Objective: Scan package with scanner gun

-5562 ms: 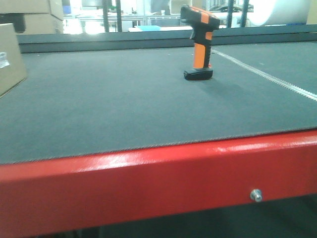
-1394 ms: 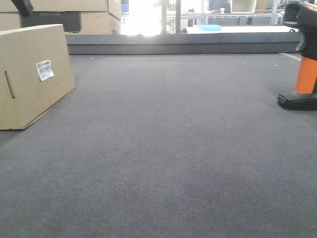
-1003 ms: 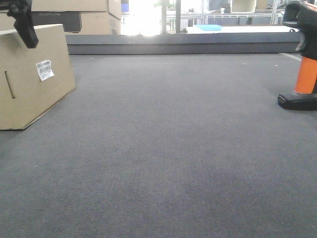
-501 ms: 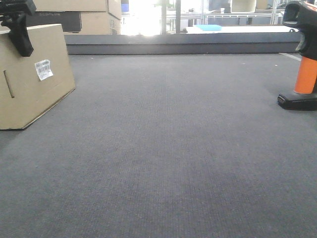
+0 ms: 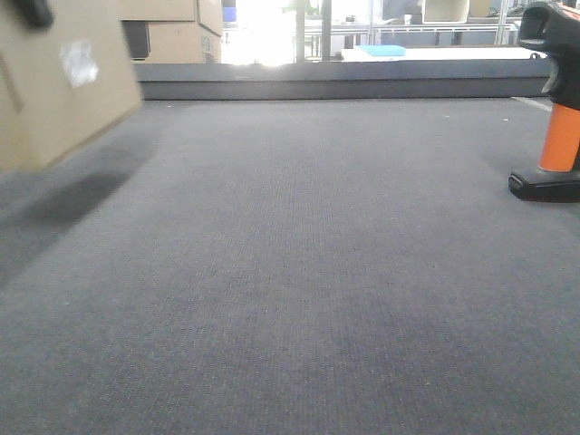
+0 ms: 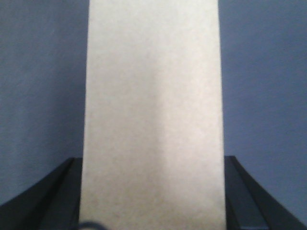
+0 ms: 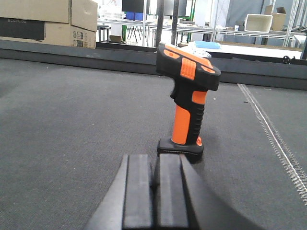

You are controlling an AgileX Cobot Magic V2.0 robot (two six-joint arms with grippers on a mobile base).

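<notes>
The flat tan cardboard package (image 5: pixel 56 86) with a small white label hangs clear of the dark grey felt-topped desk (image 5: pixel 308 272), well apart from the black-and-orange pistol-shaped scanner gun (image 5: pixel 555 109), on its left. The left gripper (image 6: pixel 151 163) is clamped across the package. The scanner gun stands upright on its base. Just in front of it, the right gripper (image 7: pixel 154 167) has its fingers pressed together.
</notes>
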